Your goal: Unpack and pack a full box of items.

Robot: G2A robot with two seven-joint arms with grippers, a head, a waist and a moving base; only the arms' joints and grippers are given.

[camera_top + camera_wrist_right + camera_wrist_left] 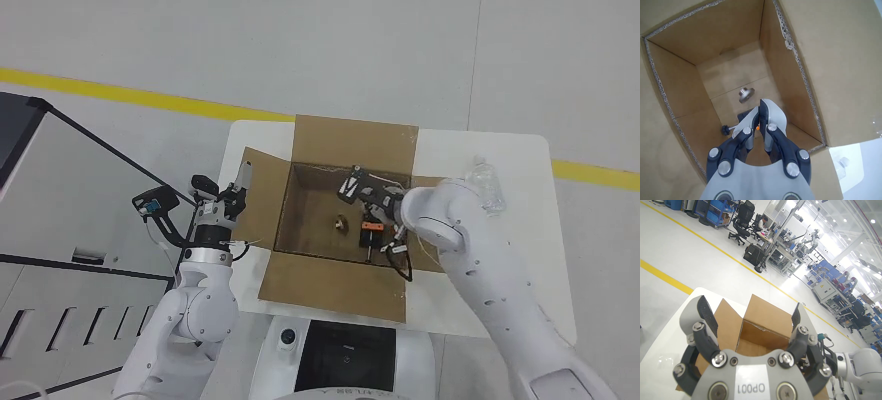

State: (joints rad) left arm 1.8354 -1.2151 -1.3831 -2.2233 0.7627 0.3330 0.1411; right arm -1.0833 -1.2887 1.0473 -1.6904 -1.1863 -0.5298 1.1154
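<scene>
Box (352, 135): standing open on table (500, 290), flaps spreading outward.
Right hand (760, 109): hanging over box, fingers shut on nothing above orange tool (757, 128) on floor.
Left hand (750, 306): hanging beside box flap, fingers apart, holding nothing.
Risk, grip: tool not gripped yet; its knobbed rod (732, 127) may lever it loose on lifting later.
Risk, snag: rod may be catching box wall; metal piece (746, 94) lying close by, likely getting knocked.

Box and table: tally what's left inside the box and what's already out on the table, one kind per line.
In the box:
Small metal part: 1
Orange-and-black tool: 1, on the floor beneath the right gripper
On the table:
Clear bottle: 1
Total: 3
</scene>
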